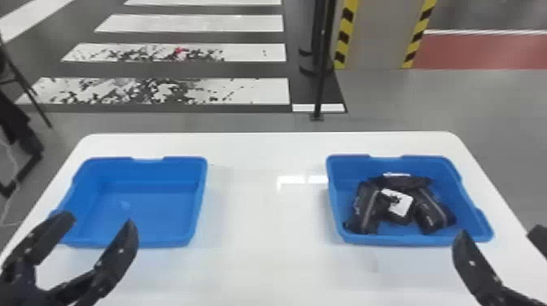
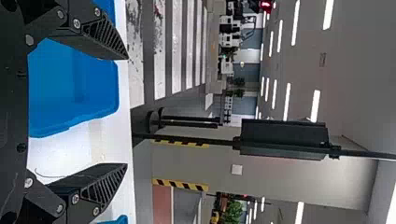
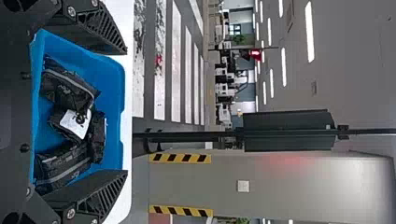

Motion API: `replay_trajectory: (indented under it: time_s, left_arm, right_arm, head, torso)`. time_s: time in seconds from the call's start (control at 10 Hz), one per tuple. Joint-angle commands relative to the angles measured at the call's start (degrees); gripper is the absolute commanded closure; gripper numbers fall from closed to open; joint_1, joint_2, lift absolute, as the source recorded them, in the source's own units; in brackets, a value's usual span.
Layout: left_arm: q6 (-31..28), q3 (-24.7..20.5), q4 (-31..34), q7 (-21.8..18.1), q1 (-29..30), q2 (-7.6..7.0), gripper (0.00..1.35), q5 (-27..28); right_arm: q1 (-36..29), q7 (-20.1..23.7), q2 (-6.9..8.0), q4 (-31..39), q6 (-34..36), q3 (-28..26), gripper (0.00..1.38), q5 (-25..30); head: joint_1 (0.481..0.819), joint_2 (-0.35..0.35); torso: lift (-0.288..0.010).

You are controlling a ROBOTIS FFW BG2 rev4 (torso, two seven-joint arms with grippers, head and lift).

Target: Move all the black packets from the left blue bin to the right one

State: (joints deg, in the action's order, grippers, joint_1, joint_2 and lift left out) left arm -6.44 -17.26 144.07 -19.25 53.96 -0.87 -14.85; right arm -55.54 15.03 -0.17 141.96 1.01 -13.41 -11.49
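You are seeing a white label lying face up among the black packets in the right blue bin; it is showing dark marks too small to make out. A pale strip is crossing the packet at the back, and pale bands are running along others.

Those packets are lying in a loose heap, some leaning on each other, with blue floor showing around them. The left blue bin is showing you its bare floor and walls.

Your left gripper is hanging at the left bin's near-left part, released, fingers standing wide apart. Your right gripper is hanging near the right bin's near-right corner, also released, its fingers standing well apart.

The bins are sitting well apart, and white tabletop is stretching between them and along their near sides. Each bin is sitting toward its own side edge, and a narrower strip is running behind both. Beyond the far edge, a black pole is standing on the floor.
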Motion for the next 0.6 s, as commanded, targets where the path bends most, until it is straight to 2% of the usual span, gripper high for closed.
replay_trajectory:
  time_s: [0.0, 0.2, 0.5]
  left_arm:
    - [-0.3, 0.2, 0.0, 0.1, 0.2, -0.01, 0.26, 0.0]
    - [-1.3, 1.2, 0.0, 0.1, 0.0, -0.53, 0.26, 0.0]
    - [-1.9, 0.8, 0.0, 0.2, 0.0, -0.27, 0.26, -0.1]
  right_arm:
    - [0.1, 0.0, 0.23, 0.0, 0.3, 0.3, 0.13, -0.1]
    - [0.1, 0.0, 0.23, 0.1, 0.5, 0.4, 0.13, -0.3]
    - [0.1, 0.0, 0.23, 0.0, 1.0, 0.4, 0.13, -0.6]
  head:
    - [0.695, 0.008]
    - [0.695, 0.007]
    - [0.695, 0.0]
  torso:
    - [-0.139]
    - [-0.139]
    - [-0.139]
